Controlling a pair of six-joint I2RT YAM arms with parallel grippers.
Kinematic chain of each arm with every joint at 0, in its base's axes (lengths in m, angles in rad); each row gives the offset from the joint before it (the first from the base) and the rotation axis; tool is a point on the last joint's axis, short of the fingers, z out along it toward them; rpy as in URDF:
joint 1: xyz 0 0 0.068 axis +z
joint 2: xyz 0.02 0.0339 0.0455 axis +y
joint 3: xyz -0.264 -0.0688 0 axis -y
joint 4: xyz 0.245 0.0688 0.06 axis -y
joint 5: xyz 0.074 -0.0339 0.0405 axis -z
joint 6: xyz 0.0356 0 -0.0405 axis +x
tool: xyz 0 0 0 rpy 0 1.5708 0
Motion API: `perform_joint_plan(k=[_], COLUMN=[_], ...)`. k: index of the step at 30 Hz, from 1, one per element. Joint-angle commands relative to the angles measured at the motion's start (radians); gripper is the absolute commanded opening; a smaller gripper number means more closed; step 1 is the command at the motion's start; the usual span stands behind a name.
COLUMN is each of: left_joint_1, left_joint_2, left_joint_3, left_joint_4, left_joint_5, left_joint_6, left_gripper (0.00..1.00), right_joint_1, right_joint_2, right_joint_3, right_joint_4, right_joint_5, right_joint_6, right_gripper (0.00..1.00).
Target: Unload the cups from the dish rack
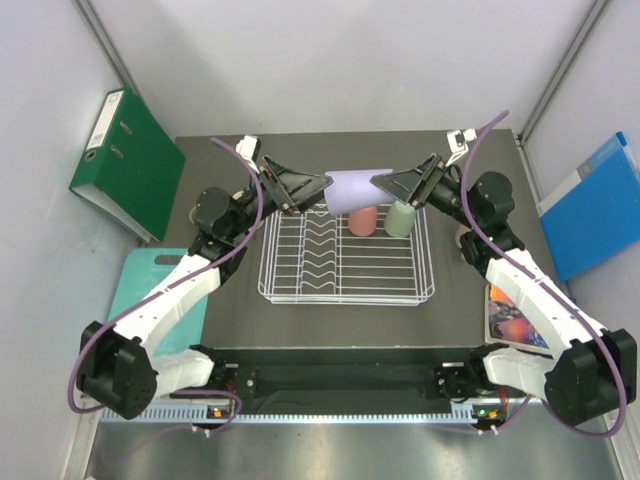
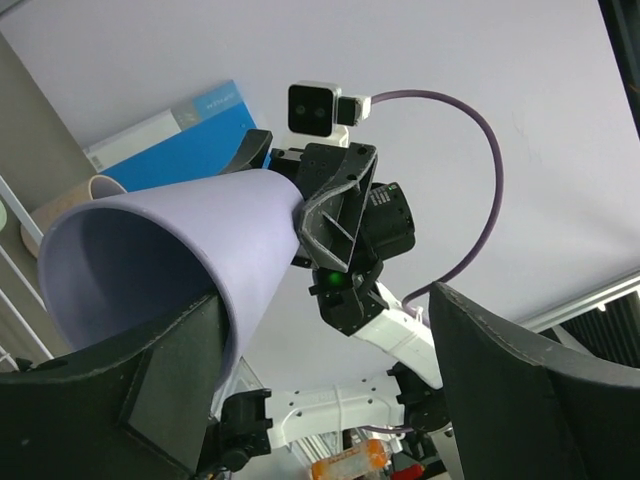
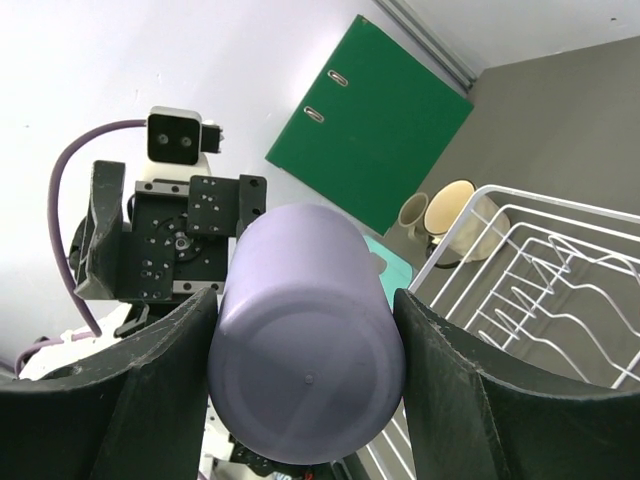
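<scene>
The lavender tumbler (image 1: 352,190) is plain, matt and tapered, and lies on its side in the air above the far side of the dish rack (image 1: 340,298), toward the far edge of the table (image 1: 300,325). Its wide mouth faces the left arm and its flat base the right.

Both arms reach forward and bend inward, so their tips meet at the tumbler from opposite ends. The right gripper (image 1: 388,184) clamps the base end, with a finger pressed to each side of the wall. The left gripper (image 1: 315,187) is spread wide. One finger sits at the tumbler's rim and the other is well apart from it, so it grasps nothing.

Six cups show. One is the tumbler. Two stand upside down in the far right part of the rack, a pink cup (image 1: 362,221) just beside a mint-green cup (image 1: 400,218). A beige cup is on the table toward its right edge. The last two stand on the table toward its left edge, just beyond the rack's corner: a cream mug (image 3: 455,210) and a small olive-tan mug (image 3: 412,215).

There is one rack, white wire with a row of zigzag slots, at the middle of the table.
</scene>
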Motion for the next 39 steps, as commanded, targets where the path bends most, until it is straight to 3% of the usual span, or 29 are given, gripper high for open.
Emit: perform_joint_plan(k=[1, 6, 8, 10, 11, 13, 14, 18, 21, 23, 24, 28, 32, 37, 39], left_joint_1=[-0.016, -0.044, -0.050, -0.053, -0.054, -0.056, -0.056, -0.054, -0.056, -0.059, -0.059, -0.059, -0.060, -0.062, -0.065], left_joint_2=[0.011, 0.057, 0.060, 0.063, 0.067, 0.071, 0.069, 0.045, 0.014, -0.006, -0.012, -0.055, -0.095, -0.164, -0.195], left_joint_3=[0.009, 0.026, 0.026, 0.025, 0.025, 0.026, 0.026, 0.031, 0.098, 0.178, 0.201, 0.290, 0.351, 0.416, 0.416], left_joint_4=[0.077, 0.103, 0.106, 0.103, 0.103, 0.085, 0.073, -0.022, -0.304, -0.465, -0.619, -0.893, -1.125, -1.462, -1.517], left_joint_5=[0.027, 0.057, 0.058, 0.063, 0.066, 0.073, 0.077, 0.072, 0.051, 0.006, -0.012, -0.110, -0.222, -0.428, -0.474], left_joint_6=[-0.020, -0.040, -0.037, -0.033, -0.033, -0.028, -0.023, 0.041, 0.187, 0.280, 0.364, 0.489, 0.570, 0.639, 0.658], left_gripper=[0.82, 0.74, 0.62, 0.47, 0.28, 0.13, 0.00, 0.00, 0.00, 0.00, 0.00, 0.00, 0.00, 0.00, 0.00], right_joint_1=[-0.002, 0.011, 0.015, 0.016, 0.015, 0.016, 0.018, 0.018, 0.019, 0.021, 0.022, 0.024, 0.038, 0.045, 0.047], right_joint_2=[0.024, 0.049, 0.046, 0.047, 0.046, 0.050, 0.049, 0.033, 0.017, 0.006, 0.003, -0.017, -0.046, -0.092, -0.103], right_joint_3=[0.040, 0.036, 0.029, 0.031, 0.031, 0.032, 0.031, 0.023, 0.046, 0.072, 0.078, 0.114, 0.146, 0.123, 0.109], right_joint_4=[0.104, 0.112, 0.100, 0.089, 0.083, 0.067, 0.063, 0.025, -0.078, -0.184, -0.213, -0.350, -0.566, -0.644, -0.638], right_joint_5=[-0.046, -0.080, -0.082, -0.091, -0.095, -0.114, -0.117, -0.108, -0.070, -0.042, -0.014, 0.084, 0.257, 0.421, 0.435], right_joint_6=[0.026, 0.041, 0.036, 0.026, 0.023, 0.013, 0.010, -0.025, -0.094, -0.137, -0.167, -0.226, -0.348, -0.405, -0.405], right_gripper=[0.00, 0.00, 0.00, 0.00, 0.00, 0.00, 0.00, 0.00, 0.04, 0.21, 0.35, 0.59, 0.62, 0.62, 0.62])
